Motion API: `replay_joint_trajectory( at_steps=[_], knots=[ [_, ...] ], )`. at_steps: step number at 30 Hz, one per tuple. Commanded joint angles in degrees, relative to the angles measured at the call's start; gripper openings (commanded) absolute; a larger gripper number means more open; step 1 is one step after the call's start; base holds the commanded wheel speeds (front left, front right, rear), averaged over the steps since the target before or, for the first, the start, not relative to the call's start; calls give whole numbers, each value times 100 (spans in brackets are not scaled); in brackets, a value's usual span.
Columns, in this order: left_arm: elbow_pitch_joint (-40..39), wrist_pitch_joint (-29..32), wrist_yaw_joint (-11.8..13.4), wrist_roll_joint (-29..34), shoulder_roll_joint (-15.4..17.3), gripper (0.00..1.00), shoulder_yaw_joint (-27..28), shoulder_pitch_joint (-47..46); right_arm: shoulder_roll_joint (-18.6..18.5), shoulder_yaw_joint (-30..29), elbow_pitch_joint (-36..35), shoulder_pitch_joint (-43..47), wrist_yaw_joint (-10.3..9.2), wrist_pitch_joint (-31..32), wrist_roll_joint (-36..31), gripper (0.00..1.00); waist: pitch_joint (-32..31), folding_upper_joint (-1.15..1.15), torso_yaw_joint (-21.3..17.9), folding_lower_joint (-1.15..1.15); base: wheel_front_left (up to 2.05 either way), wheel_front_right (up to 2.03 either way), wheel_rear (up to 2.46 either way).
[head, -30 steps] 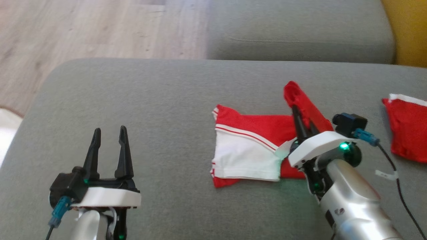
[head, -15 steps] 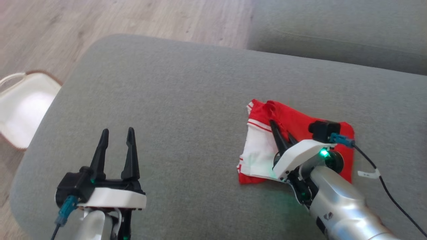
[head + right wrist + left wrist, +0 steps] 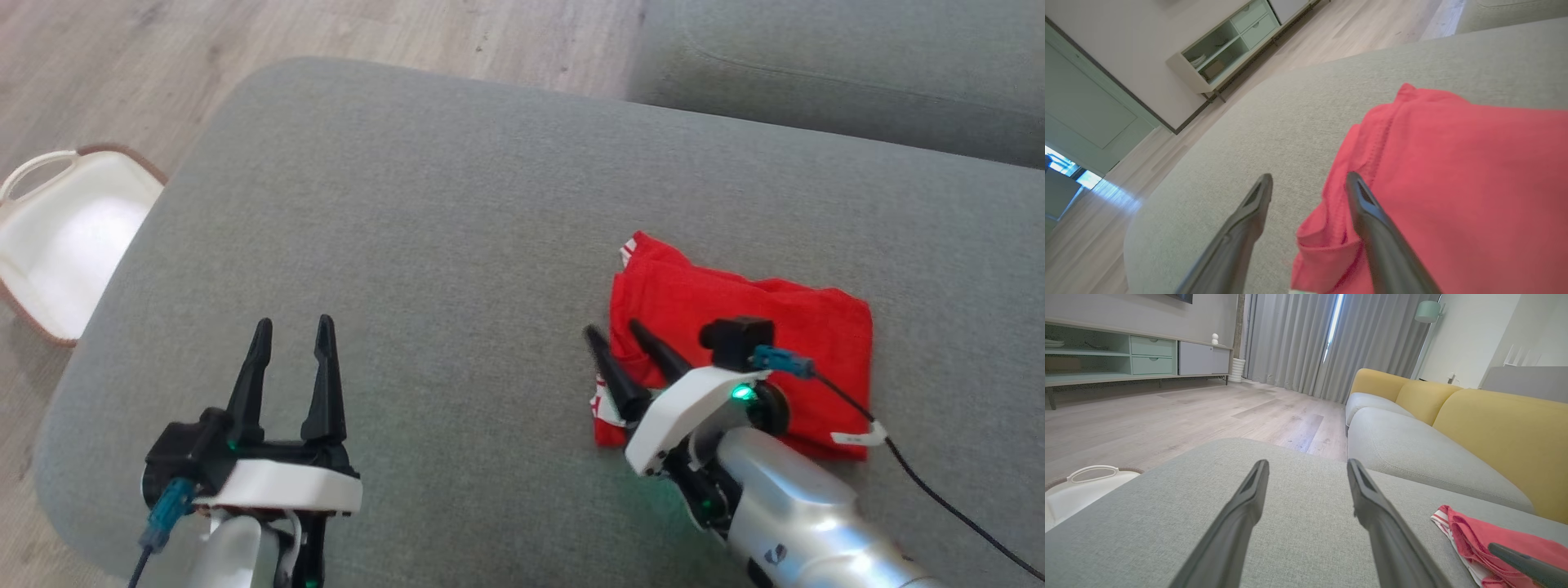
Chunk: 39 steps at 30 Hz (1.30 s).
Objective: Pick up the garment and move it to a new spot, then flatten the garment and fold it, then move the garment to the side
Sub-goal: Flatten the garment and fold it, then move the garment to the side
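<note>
The garment (image 3: 739,327) is red with white trim and lies folded in a rough rectangle on the grey cushion (image 3: 457,245), right of centre. My right gripper (image 3: 618,336) stands open at the garment's left edge, one finger over the red cloth and the other over bare cushion, holding nothing. The right wrist view shows the same: the red garment (image 3: 1453,183) lies under and right of the open right gripper (image 3: 1308,183). My left gripper (image 3: 294,335) is open and empty at the lower left, well away from the garment (image 3: 1478,539).
A white basket (image 3: 57,237) with a brown rim sits on the wooden floor left of the cushion. A second grey seat cushion (image 3: 833,73) lies beyond, and a yellow sofa back (image 3: 1494,428) runs along the right. The cushion's left edge curves down near my left arm.
My right gripper carried the red flap over to the left, covering the white part, then opened and let go. The head camera shifted, bringing the basket into view. The left gripper moved slightly and stayed open.
</note>
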Motion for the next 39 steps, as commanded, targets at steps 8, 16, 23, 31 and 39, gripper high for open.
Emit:
replay_joint_trajectory(
  at_steps=[8,16,23,31,39],
  knots=[
    [-173,-45,-10,-39,94,100,227,-354,64,395,-550,-321,-4,-70,332,100,-114,0,-458,0,0,0,0],
    [-348,-45,-10,-36,84,100,339,-294,-95,-1650,-636,-517,-4,-79,-1727,100,-214,0,-1231,0,0,0,0],
    [-476,-45,-14,-3,37,100,460,-250,-205,-3736,-1805,394,-4,-80,-3627,100,-241,0,-1780,0,0,0,0],
    [-508,-45,-20,61,-44,100,595,-63,13,-4549,-2872,1361,-4,-80,-4457,100,-238,0,-2138,0,0,0,0],
    [-517,-46,-28,127,-103,100,671,193,61,-4458,-3208,1990,-4,-81,-4310,100,-275,0,-2242,0,0,0,0]
  ],
)
